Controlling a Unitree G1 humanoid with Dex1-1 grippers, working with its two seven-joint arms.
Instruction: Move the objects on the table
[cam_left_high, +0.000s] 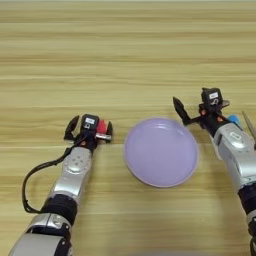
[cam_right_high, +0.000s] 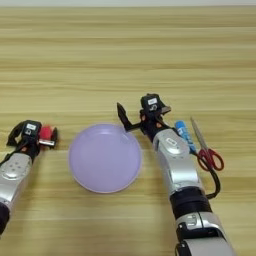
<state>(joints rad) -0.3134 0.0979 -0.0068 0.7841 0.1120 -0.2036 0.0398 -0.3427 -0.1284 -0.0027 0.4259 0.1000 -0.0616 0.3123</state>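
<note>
The small red block (cam_left_high: 101, 125) lies on the table (cam_left_high: 125, 60) between the spread fingers of my left gripper (cam_left_high: 91, 131), close to its right-hand finger; whether that finger touches it I cannot tell. My right gripper (cam_right_high: 144, 117) is open just beyond the far right rim of the plate, holding nothing. Right of that arm, the blue glue stick (cam_right_high: 184, 132) lies on the wood, partly hidden by the wrist. The scissors (cam_right_high: 207, 150) with dark red handles lie further right, blades pointing away from me.
A big round lilac plate (cam_left_high: 161, 172) sits between the two arms with nothing on it. A black cable (cam_left_high: 27, 187) loops out on the left of my left forearm.
</note>
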